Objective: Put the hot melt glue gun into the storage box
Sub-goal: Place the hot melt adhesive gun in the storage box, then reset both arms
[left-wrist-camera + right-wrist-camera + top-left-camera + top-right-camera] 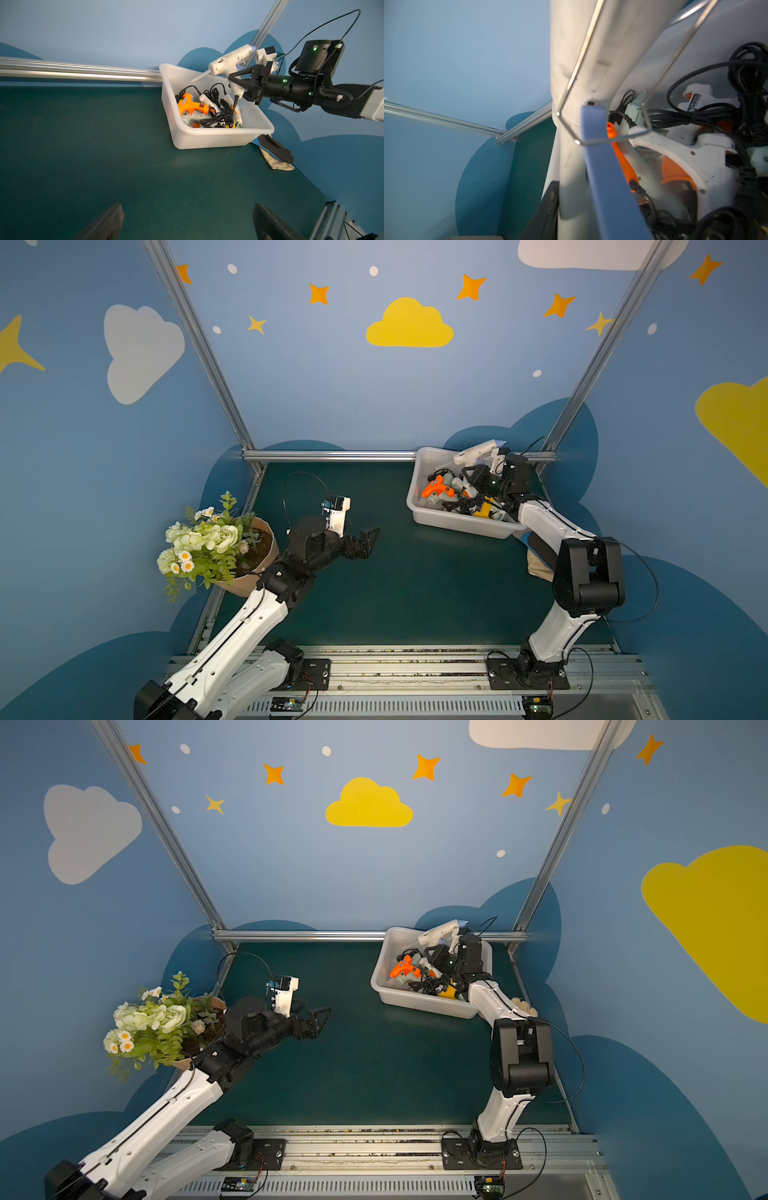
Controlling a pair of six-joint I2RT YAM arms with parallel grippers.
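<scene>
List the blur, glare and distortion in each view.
Both top views: wide-angle bend splays the frame posts; faint sheen on the green mat. Left wrist: sharp, evenly lit, storage box crisp. Right wrist: the held white glue gun looms close and soft; guns behind it are sharper.

There is 1 storage box (207, 141), 1 white glue gun (230, 60), 1 orange glue gun (192, 105) plus at least 2 more, 1 potted bouquet (270, 545) and 1 black glove (276, 148).

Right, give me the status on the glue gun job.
Done: several guns, an orange glue gun among them, lie in the storage box. In hand: the right end effector is shut on a white glue gun, held above the box's far side. To do: lower and release it. The left end effector is open, holding nothing.
</scene>
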